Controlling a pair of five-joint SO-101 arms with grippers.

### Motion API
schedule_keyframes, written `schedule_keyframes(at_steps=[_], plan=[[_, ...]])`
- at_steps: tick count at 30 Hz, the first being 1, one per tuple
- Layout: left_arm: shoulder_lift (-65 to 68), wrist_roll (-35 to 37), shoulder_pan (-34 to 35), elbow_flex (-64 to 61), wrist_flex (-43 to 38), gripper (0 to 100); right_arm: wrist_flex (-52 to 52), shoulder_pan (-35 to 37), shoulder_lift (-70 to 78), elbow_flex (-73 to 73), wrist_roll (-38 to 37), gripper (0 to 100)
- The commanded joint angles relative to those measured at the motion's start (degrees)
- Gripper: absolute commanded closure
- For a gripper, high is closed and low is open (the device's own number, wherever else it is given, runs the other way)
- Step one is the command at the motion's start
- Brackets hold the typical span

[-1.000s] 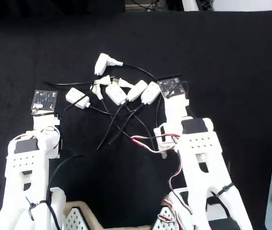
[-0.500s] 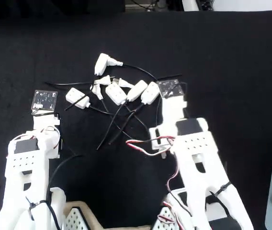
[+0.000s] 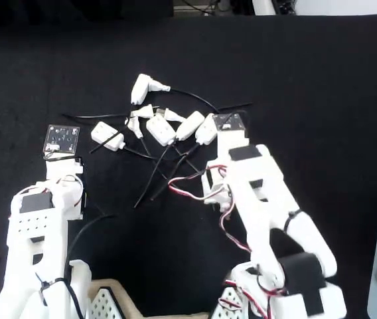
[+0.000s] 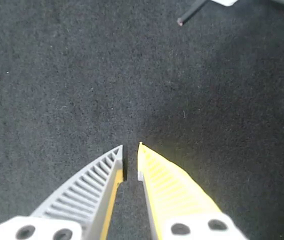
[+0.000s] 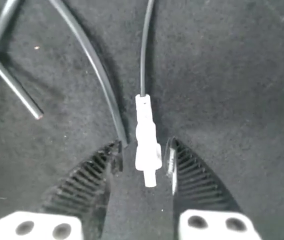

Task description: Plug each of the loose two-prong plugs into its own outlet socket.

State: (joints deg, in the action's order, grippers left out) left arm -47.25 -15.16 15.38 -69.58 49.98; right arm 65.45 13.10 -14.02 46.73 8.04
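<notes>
Lengthwise within the narrowly parted right gripper (image 5: 144,145) lies a small white plastic plug (image 5: 147,152), cord end away from the wrist; left gripper (image 4: 130,147) closed, empty.

A black cloth-covered table (image 3: 321,100) carries white plugs (image 3: 160,129) with tangled black cords (image 3: 152,178).

A robotics lab bench is suggested: black cloth (image 3: 334,86) is spread under everything, and two white plastic arms (image 3: 39,226) with bare servo wiring (image 3: 192,189) are mounted side by side on it. Loose cabled plugs (image 3: 162,126) are scattered just ahead of the right gripper (image 5: 144,150). Further cables (image 3: 205,6) and a pale surface (image 3: 348,6) are seen far beyond it, past the cloth's edge.
</notes>
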Motion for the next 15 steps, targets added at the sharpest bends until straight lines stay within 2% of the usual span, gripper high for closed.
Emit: schedule_keyframes(at_steps=[1,11,15], plan=[[-1.1,0.2,0.4,0.4,-1.1,93,-0.6,-0.5,0.7,-2.8,0.3,85.8],[-1.1,0.2,0.4,0.4,-1.1,93,-0.9,-0.8,4.8,-3.6,0.2,85.8],[-1.1,0.2,0.4,0.4,-1.1,93,-1.3,-0.6,5.1,-3.8,0.2,91.7]])
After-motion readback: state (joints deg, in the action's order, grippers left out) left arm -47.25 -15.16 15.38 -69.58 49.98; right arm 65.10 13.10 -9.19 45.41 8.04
